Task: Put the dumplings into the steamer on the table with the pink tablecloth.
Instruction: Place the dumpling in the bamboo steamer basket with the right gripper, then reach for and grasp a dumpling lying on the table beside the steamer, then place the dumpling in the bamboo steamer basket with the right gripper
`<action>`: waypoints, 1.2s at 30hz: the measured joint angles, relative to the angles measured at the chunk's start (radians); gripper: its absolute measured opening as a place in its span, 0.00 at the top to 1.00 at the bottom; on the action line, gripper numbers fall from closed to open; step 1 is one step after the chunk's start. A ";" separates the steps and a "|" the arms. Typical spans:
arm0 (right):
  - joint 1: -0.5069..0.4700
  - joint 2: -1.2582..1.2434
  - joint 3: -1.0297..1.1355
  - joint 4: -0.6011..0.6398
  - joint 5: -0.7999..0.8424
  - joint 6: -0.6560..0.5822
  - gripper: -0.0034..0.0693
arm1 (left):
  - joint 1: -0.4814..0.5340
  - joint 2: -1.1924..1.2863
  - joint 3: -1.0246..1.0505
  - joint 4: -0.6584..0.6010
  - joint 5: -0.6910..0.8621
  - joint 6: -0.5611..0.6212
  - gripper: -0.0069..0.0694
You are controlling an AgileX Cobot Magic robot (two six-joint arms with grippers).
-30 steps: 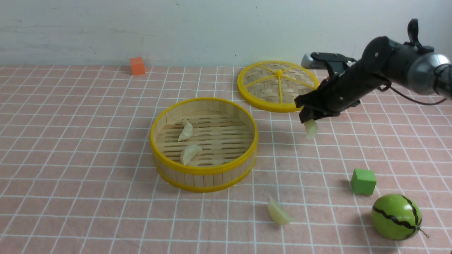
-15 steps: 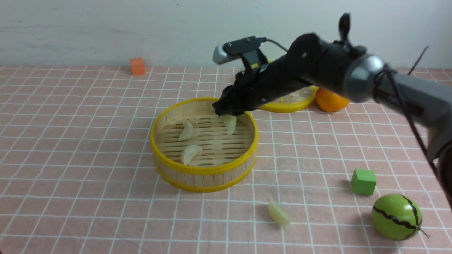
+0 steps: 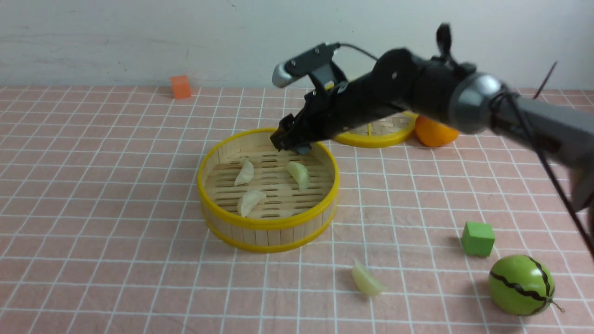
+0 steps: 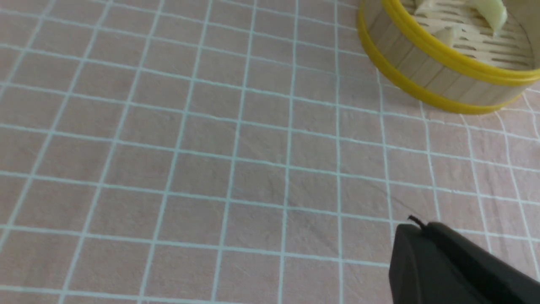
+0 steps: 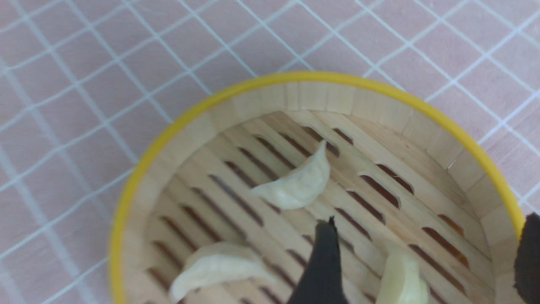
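The steamer [image 3: 267,225] stands mid-table on the pink tablecloth [image 3: 93,185]. Three dumplings lie on its slatted floor: one at far left [image 3: 244,172], one at the front [image 3: 250,202] and one at the right [image 3: 299,174]. A fourth dumpling [image 3: 366,280] lies on the cloth in front of the steamer, to its right. My right gripper [image 3: 290,141] is open and empty over the steamer's far right rim. In the right wrist view, my right gripper [image 5: 428,223] straddles a loose dumpling [image 5: 400,274] on the slats. My left gripper [image 4: 415,228] is shut, high over bare cloth near the steamer [image 4: 443,71].
The flat woven lid [image 3: 371,137] lies behind the steamer, mostly hidden by my right arm. An orange fruit [image 3: 434,132] sits beside it. A green cube [image 3: 478,239] and a toy watermelon [image 3: 522,285] are at front right. An orange cube [image 3: 180,86] is at far left.
My right gripper carried a dumpling leftward from beside the lid to over the steamer, then opened. That dumpling now lies on the steamer floor at the right.
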 joint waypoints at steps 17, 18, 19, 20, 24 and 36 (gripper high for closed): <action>0.072 -0.028 0.337 -0.426 0.377 0.540 0.35 | 0.000 0.000 0.009 -0.012 -0.071 0.004 0.92; 0.082 -0.022 0.340 -0.433 0.367 0.544 0.37 | 0.000 0.000 0.009 -0.012 -0.071 0.004 0.92; 0.090 -0.011 0.340 -0.437 0.362 0.549 0.41 | 0.000 0.000 0.009 -0.012 -0.071 0.004 0.92; 0.091 -0.008 0.340 -0.437 0.362 0.549 0.43 | 0.000 0.000 0.009 -0.012 -0.071 0.004 0.92; 0.092 -0.001 0.338 -0.437 0.375 0.555 0.55 | 0.000 0.000 0.009 -0.012 -0.071 0.004 0.92; 0.144 -0.085 0.112 -0.407 0.420 0.483 0.55 | 0.000 0.000 0.009 0.017 -0.071 0.004 0.91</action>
